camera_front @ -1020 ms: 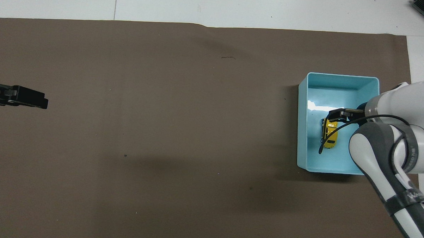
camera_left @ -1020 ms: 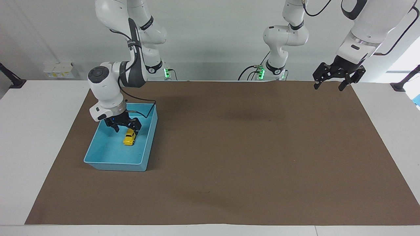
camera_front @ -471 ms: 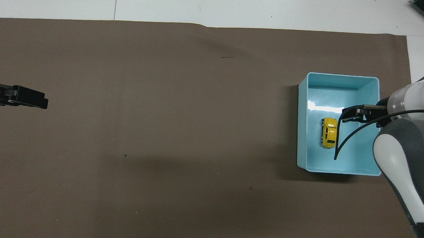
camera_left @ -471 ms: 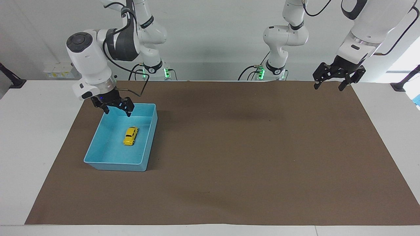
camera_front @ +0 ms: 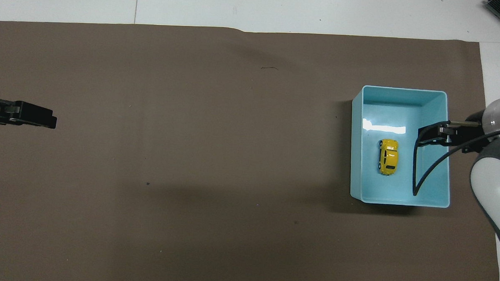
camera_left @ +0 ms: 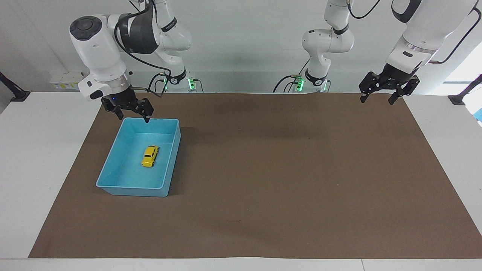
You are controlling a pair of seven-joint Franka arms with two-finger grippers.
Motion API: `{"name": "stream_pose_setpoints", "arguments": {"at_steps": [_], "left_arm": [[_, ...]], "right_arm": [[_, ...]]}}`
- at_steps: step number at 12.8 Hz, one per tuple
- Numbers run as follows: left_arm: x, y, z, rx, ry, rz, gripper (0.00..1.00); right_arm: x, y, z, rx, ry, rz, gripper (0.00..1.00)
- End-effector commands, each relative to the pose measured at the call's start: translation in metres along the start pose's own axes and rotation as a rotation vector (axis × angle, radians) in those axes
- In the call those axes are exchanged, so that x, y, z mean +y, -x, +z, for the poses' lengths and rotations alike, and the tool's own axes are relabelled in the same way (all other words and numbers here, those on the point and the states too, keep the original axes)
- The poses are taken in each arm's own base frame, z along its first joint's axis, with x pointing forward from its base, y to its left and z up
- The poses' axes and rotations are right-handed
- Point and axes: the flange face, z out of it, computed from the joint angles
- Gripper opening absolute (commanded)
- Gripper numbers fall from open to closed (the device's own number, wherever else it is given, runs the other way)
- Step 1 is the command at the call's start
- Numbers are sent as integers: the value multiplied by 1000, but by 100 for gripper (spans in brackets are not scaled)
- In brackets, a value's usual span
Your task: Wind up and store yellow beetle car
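The yellow beetle car rests on its wheels on the floor of a light blue bin, with nothing touching it. My right gripper hangs open and empty above the bin's edge, well clear of the car. Its black cable loops over the bin. My left gripper waits open and empty, raised over the brown mat at the left arm's end of the table.
A brown mat covers most of the white table, and the bin stands on it at the right arm's end. A small white box sits behind the table on the right arm's side.
My right gripper rose out of the bin and drew back from the car, which stays where it lay. The left arm has not moved.
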Motion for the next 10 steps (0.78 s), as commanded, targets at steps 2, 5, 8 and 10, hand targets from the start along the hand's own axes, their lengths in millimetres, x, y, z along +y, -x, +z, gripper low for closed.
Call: {"name": "stream_pose_setpoints", "arguments": {"at_steps": [2, 5, 8, 10], "left_arm": [[-3, 4, -4, 2, -5, 8, 100], [-3, 4, -4, 2, -5, 8, 100], [-3, 4, -4, 2, -5, 8, 100], [-3, 4, -4, 2, -5, 8, 100]], "right_arm": [[0, 2, -31, -29, -50, -16, 100], [3, 5, -47, -52, -49, -17, 100], [5, 6, -47, -49, -47, -12, 100], [4, 5, -47, -44, -48, -14, 100]]}}
